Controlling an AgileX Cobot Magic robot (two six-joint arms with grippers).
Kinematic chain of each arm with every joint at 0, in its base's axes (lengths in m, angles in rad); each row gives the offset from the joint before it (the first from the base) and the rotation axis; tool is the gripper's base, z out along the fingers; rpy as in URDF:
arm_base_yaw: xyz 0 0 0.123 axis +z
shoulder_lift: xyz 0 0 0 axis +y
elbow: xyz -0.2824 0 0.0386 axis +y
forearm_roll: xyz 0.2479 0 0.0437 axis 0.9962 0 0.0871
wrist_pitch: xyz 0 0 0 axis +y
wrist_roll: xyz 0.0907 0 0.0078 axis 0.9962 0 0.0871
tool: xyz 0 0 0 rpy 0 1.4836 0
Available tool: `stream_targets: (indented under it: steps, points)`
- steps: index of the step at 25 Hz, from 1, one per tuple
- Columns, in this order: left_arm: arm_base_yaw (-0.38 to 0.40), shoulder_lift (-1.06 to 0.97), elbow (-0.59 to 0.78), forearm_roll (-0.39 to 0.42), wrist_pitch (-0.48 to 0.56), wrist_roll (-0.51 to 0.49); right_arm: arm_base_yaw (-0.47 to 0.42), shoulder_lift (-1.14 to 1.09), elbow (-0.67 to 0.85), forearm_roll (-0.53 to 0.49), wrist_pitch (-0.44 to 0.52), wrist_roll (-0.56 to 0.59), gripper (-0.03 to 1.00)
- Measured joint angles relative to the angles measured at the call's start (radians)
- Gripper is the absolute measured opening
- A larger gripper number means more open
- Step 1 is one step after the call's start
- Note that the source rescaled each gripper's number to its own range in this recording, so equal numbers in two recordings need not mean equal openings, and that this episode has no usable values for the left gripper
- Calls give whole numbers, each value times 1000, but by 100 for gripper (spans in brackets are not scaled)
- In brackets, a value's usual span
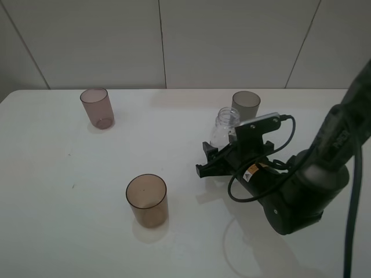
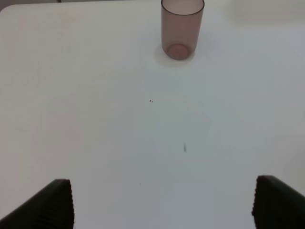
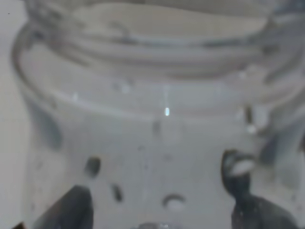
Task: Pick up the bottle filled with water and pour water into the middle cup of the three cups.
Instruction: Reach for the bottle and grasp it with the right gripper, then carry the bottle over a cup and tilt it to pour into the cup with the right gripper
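One bottle (image 1: 225, 123) stands on the white table (image 1: 52, 208) just in front of the dark grey cup (image 1: 246, 105), and the right gripper (image 1: 204, 161) is pinched onto its lower body. The three cups stand upright and well apart: the middle cup (image 1: 147, 200), brown, at the front, the pinkish-mauve cup (image 1: 97, 108) far left, and the grey one at the back right. The left gripper (image 2: 162, 205) hangs above the table with its two fingers spread wide, holding nothing.

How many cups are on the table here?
3: a pinkish-mauve cup far left, a dark grey cup behind the bottle, a brown cup nearest the camera. None seems hidden.
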Motion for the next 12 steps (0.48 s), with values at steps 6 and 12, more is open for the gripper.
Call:
stream_targets:
  steps: [6, 12]
  points:
    - [0, 0, 0, 0, 0, 0, 0, -1, 4, 0, 0, -7, 0]
    - [0, 0, 0, 0, 0, 0, 0, -97, 76, 0, 23, -93, 0]
